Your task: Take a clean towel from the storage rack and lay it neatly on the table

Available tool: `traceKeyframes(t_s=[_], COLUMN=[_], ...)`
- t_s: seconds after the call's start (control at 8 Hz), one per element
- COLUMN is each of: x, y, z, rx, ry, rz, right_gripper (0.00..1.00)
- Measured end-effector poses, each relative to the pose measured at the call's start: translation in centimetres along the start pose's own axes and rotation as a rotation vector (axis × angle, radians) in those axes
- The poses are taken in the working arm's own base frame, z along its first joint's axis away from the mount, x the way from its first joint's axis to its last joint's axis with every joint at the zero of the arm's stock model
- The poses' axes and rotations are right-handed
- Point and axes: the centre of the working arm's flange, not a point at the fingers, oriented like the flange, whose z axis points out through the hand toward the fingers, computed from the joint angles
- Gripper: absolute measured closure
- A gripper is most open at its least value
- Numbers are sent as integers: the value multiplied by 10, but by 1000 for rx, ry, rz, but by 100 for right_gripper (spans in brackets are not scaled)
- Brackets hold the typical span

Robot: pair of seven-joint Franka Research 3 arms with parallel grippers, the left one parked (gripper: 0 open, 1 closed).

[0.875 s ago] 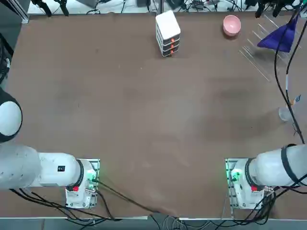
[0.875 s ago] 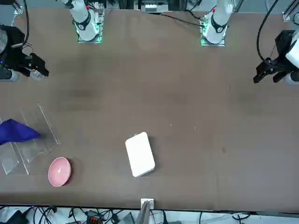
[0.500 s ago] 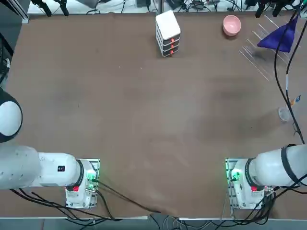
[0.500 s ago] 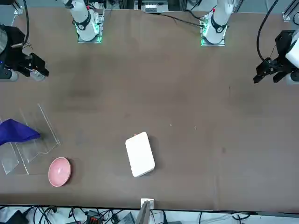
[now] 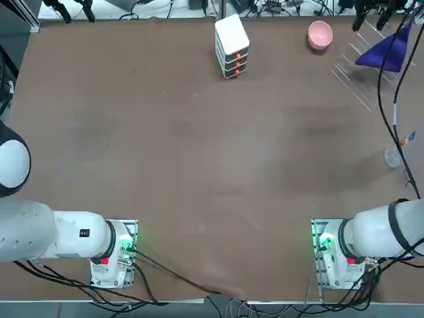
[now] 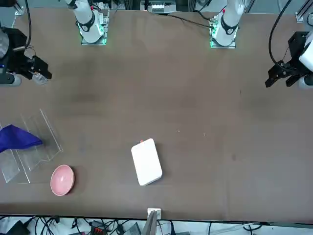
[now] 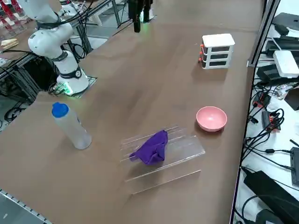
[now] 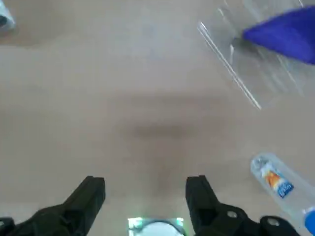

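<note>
The deep purple towel (image 5: 384, 52) is bunched in a peak over the see-through storage rack (image 5: 351, 73) at the far right of the brown table (image 5: 199, 146). It also shows in the front view as the towel (image 6: 17, 137) on the rack (image 6: 41, 147), and from the side as the towel (image 7: 152, 147) draped on the rods of the rack (image 7: 182, 149). My right gripper (image 6: 41, 72) hovers high, open and empty, on the robot's side of the rack. The wrist view shows the gripper (image 8: 147, 189) well short of the towel (image 8: 285, 34).
A clear bottle with a blue cap (image 7: 70, 126) stands near the table's right edge, between my base and the rack. A pink bowl (image 5: 320, 34) sits beside the rack. The white stacked box with orange marks (image 5: 232, 46) stands at the far middle.
My right gripper has shifted only slightly above the table, staying open. The towel and rack have not moved.
</note>
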Motion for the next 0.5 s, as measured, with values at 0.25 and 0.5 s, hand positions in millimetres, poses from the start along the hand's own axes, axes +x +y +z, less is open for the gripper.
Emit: traceKeyframes(t_s=[0.25, 0.5], x=[23, 55], y=[38, 93], z=[42, 77], rx=[-67, -142], ry=[-63, -55], rz=[-92, -266], right_gripper=[0, 0])
